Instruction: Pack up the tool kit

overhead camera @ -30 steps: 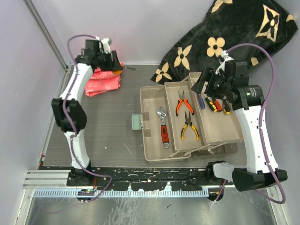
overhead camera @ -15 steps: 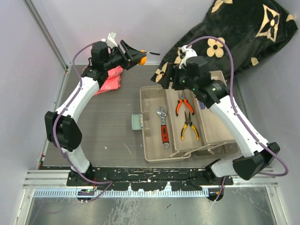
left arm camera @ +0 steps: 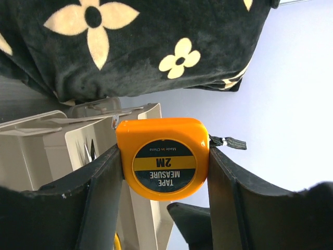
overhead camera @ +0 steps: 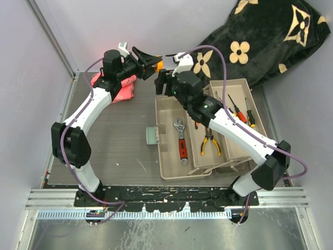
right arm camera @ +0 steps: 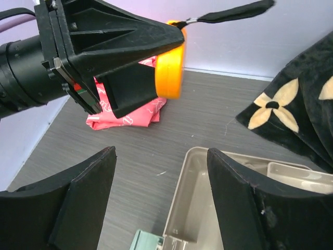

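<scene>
Arms are both stretched toward the far middle of the table, meeting above the far left corner of the open toolbox. The left gripper is held pointing right and is clamped on the orange tape measure, which is carried in the air, gripped across its narrow edges. The right gripper is swung across to the left and aimed at the tape measure, near it, with its fingers spread wide and nothing between them. One pair of pliers is seen whole in the middle tray; a second, orange pair is mostly hidden under the right arm. One wrench is laid in the left tray, several screwdrivers in the right one. One pink bundle is partly covered by the left arm, and the blanket is cut off at the far right.
</scene>
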Robot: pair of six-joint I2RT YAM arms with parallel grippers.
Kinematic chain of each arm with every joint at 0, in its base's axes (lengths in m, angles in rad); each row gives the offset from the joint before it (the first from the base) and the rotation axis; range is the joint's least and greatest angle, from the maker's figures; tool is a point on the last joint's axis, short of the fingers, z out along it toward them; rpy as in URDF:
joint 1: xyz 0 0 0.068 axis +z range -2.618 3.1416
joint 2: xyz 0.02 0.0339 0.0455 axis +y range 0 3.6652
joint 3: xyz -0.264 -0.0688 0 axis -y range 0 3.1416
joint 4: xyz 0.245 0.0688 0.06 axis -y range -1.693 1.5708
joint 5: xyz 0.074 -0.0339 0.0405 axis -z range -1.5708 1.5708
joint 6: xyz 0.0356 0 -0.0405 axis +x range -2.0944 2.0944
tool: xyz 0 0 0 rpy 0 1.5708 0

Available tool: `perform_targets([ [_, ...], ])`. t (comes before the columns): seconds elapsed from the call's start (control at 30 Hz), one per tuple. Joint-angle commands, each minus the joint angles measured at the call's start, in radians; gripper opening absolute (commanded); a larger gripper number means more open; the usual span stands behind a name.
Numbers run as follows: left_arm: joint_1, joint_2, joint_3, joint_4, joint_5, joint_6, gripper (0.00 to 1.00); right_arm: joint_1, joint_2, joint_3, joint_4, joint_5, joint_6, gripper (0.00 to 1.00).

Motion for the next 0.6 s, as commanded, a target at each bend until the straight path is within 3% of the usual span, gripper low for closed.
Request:
perform_targets([
  [0.0, 0.003, -0.066, -0.012, 0.122, 0.008, -0.061, 0.31, 0.021, 0.04, 0.057, 0.165, 0.081, -0.044, 0.75],
  [0.57, -0.017, -0.1, -0.021, 0.144, 0.04, -0.094, 0.31, 0.023, 0.079, 0.033, 0.28, 0.13, -0.07, 0.7],
])
